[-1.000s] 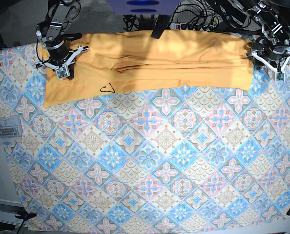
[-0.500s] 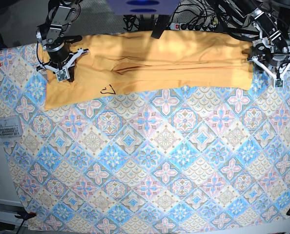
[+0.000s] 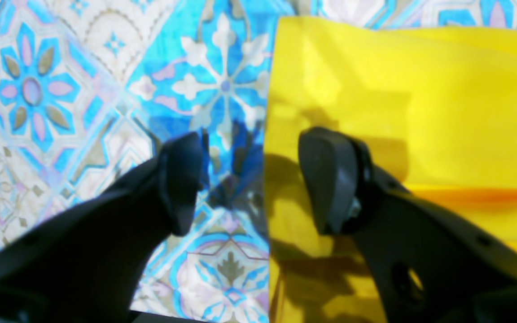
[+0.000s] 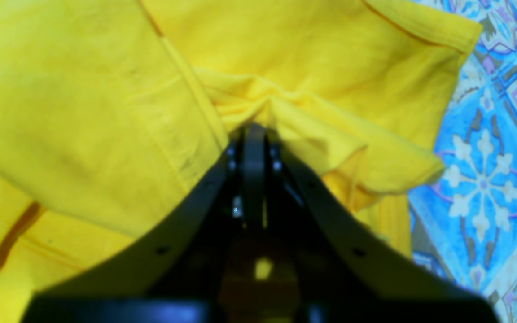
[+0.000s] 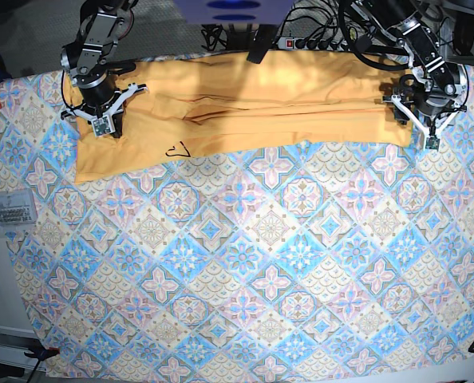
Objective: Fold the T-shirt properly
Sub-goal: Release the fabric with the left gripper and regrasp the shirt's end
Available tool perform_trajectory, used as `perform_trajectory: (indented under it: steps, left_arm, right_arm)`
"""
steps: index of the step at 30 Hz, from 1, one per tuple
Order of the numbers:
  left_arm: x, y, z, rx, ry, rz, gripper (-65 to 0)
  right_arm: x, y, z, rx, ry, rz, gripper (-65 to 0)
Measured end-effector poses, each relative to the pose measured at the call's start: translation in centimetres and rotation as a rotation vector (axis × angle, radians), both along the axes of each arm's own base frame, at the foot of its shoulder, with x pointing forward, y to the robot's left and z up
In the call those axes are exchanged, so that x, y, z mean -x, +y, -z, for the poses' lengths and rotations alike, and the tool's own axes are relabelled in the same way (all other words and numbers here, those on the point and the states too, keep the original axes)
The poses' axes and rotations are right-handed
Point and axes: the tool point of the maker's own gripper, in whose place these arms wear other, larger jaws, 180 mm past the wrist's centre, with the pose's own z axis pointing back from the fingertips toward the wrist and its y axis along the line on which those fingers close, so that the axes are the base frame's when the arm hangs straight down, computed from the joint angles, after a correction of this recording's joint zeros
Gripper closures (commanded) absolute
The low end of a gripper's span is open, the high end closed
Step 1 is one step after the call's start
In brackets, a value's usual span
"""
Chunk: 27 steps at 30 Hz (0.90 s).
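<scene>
Stretching across the upper part of the base view, the T-shirt lies as a long yellow-orange band on the blue-pink patterned tablecloth, a small black mark showing at the lower left of the cloth. At the upper left of that frame the right gripper sits on the shirt's end; at the upper right the left gripper hangs at the shirt's opposite edge. A power strip and cables lie along the top edge behind the cloth.

In the left wrist view, the left gripper stands spread wide with nothing between its black fingers. One finger is over the tablecloth on the left half of the frame, the other over the T-shirt, whose straight edge runs down the middle of the picture.

In the right wrist view, the right gripper is pressed together at frame centre, pinching a bunched fold of the T-shirt. Yellow cloth fills most of the frame, and the tablecloth shows along the right side.
</scene>
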Motion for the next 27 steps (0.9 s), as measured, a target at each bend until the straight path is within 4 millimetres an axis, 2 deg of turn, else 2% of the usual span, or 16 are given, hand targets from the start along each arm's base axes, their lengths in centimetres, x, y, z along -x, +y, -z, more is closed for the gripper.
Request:
perform_trajectory:
  steps: [8,13,21,27]
  left_arm:
    - [0.2,-0.4,0.3,0.010,0.004,-0.002,-37.0]
    - [0.6,-0.3,1.7,0.063,-0.003,-0.023,-37.0]
    - [0.7,-0.3,2.0,0.080,-0.007,-0.021,-36.9]
    - [0.8,-0.6,3.2,0.159,-0.051,-0.042,-36.9]
  right_arm:
    - [0.0,0.0,0.0,0.000,-0.001,0.000,0.0]
    - [-0.1,0.0,0.0,0.000,-0.002,0.000,0.0]
    - [-0.1,0.0,0.0,-0.002,0.000,-0.002,0.0]
    - [-0.1,0.1,0.0,-0.003,-0.001,-0.002,0.0]
